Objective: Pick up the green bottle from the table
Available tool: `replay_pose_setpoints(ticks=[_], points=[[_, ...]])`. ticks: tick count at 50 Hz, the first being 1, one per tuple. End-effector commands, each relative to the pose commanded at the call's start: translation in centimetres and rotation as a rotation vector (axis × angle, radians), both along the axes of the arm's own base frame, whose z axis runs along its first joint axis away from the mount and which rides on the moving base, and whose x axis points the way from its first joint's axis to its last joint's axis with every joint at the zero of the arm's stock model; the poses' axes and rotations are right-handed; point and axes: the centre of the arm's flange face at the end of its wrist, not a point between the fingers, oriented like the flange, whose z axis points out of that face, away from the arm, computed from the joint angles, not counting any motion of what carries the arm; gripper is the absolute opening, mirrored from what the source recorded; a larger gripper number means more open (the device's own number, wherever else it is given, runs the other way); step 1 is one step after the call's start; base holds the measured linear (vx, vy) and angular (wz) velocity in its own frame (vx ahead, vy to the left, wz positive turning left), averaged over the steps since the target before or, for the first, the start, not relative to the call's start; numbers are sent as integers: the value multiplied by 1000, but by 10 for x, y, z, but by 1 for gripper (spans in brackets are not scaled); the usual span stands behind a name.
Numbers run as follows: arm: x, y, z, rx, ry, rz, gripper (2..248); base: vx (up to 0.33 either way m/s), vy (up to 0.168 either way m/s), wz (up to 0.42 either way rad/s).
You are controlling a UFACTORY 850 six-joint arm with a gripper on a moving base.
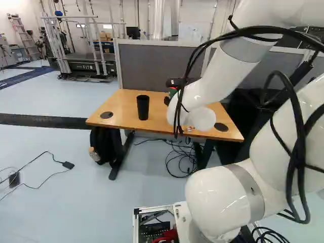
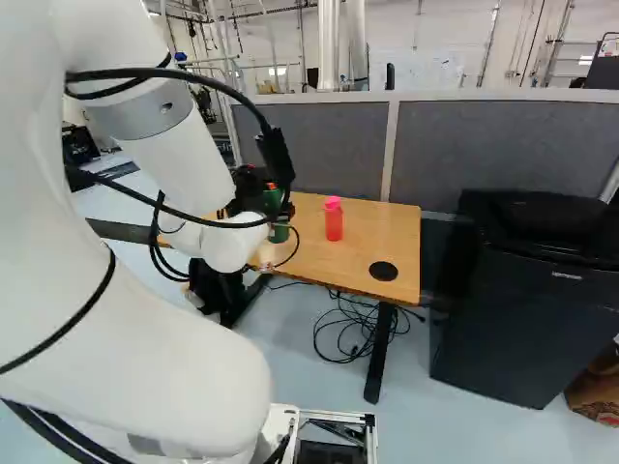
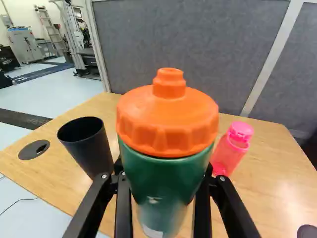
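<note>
In the right base view my gripper (image 2: 250, 184) is at the table, partly hidden behind the arm and cables, with the green bottle (image 2: 279, 233) at its front. The wrist view shows the gripper (image 3: 162, 198) shut on the green bottle (image 3: 161, 176), one finger on each side of its body. Its ribbed orange lid rises above the fingers, and the bottle stands about upright. Whether its base touches the wooden table (image 3: 267, 163) cannot be told.
A black cup (image 3: 91, 148) stands on the table to one side of the bottle, a pink bottle (image 3: 229, 151) on the other. Grey partitions (image 2: 503, 145) rise behind the table. A large black bin (image 2: 527, 309) stands beside it; cables (image 1: 181, 158) lie underneath.
</note>
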Motion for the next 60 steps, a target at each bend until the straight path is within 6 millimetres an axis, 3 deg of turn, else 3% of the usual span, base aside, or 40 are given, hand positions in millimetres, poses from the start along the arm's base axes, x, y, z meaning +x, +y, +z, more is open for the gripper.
replay_pose_setpoints(ticks=[29, 60], points=[[-42, -14, -23, -1, 43, -43, 111, 0, 0, 0], [-50, -17, -28, -1, 52, -51, 111, 0, 0, 0]])
